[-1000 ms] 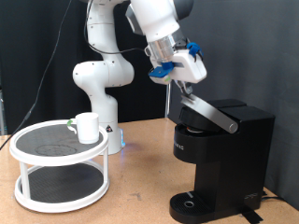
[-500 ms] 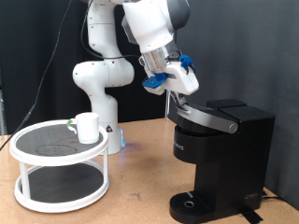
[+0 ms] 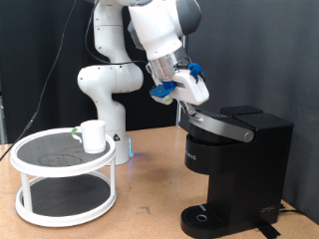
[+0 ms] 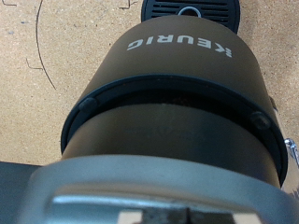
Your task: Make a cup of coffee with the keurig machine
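The black keurig machine (image 3: pixel 239 164) stands at the exterior view's right, with its silver-edged lid (image 3: pixel 221 122) tilted slightly up at the front. My gripper (image 3: pixel 186 93), with blue parts on its hand, hangs just above the lid's front end, on the exterior view's left of it. Nothing shows between its fingers. The wrist view looks straight down on the machine's brew head (image 4: pixel 177 93) and its drip base (image 4: pixel 192 9). The white cup (image 3: pixel 93 135) stands on the top tier of a round white stand (image 3: pixel 62 169) at the exterior view's left, far from the gripper.
The robot's white base (image 3: pixel 105 95) stands behind the stand. A dark curtain forms the backdrop, and a cable hangs at the exterior view's left. The wooden tabletop (image 3: pixel 150 209) lies between the stand and the machine.
The gripper has moved towards the exterior view's left and a little down. The machine's lid has dropped from a steeper raised angle to nearly flat.
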`<state>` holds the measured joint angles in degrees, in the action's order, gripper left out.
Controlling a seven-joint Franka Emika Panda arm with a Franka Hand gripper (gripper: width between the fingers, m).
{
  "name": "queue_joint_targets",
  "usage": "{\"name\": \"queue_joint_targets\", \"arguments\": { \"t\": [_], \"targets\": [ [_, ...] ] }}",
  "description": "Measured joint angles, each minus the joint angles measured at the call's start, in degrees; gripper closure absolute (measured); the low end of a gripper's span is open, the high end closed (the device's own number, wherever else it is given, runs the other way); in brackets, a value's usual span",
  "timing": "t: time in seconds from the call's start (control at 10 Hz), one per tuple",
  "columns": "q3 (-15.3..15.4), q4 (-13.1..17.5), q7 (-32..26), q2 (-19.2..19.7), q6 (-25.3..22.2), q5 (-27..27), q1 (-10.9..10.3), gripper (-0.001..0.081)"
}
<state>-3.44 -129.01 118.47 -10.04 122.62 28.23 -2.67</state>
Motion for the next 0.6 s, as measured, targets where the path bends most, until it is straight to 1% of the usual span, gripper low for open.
{"name": "queue_joint_targets", "arguments": {
  "t": [0.3, 0.6],
  "targets": [
    [-0.05, -0.22, 0.0, 0.63, 0.63, -0.67, 0.03, 0.0801],
    [-0.06, -1.05, 0.0, 1.84, 2.38, -1.3, 0.15, 0.0801]
  ]
}}
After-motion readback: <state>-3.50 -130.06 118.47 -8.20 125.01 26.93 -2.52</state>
